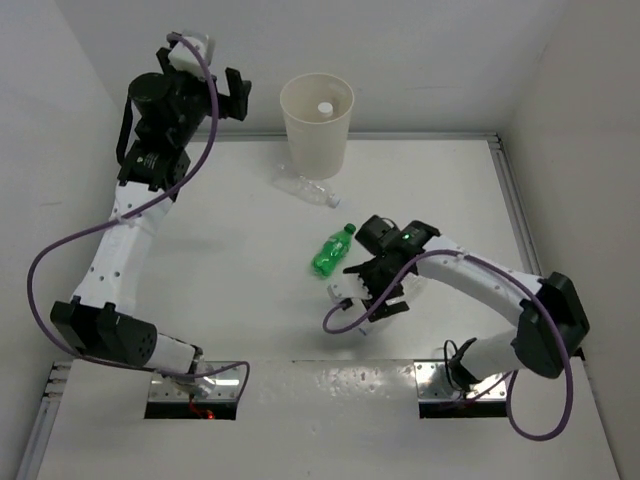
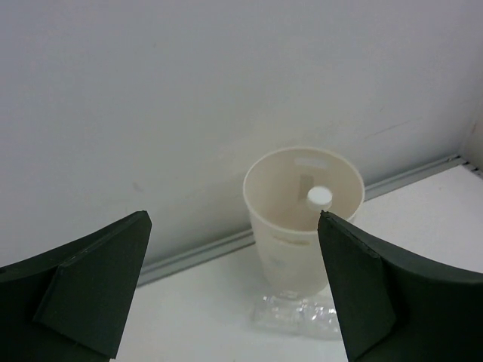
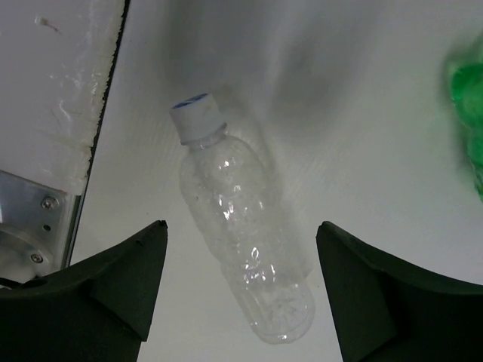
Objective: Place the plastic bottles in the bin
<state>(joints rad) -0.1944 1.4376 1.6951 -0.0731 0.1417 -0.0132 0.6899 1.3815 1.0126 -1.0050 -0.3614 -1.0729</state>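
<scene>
My right gripper [image 3: 241, 226] stands jaws apart, straddling a clear bottle [image 3: 226, 188] that lies between them untouched; the green bottle [image 3: 469, 105] lies off to one side. My left gripper [image 2: 232, 219], jaws wide apart and empty, faces the bin [image 2: 283, 256] ahead and below.

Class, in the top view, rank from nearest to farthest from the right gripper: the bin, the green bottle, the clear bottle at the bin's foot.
1. The green bottle, just beyond the right gripper, mid-table.
2. The clear bottle, lying farther back at the foot of the bin.
3. The bin itself, by the back wall.
</scene>
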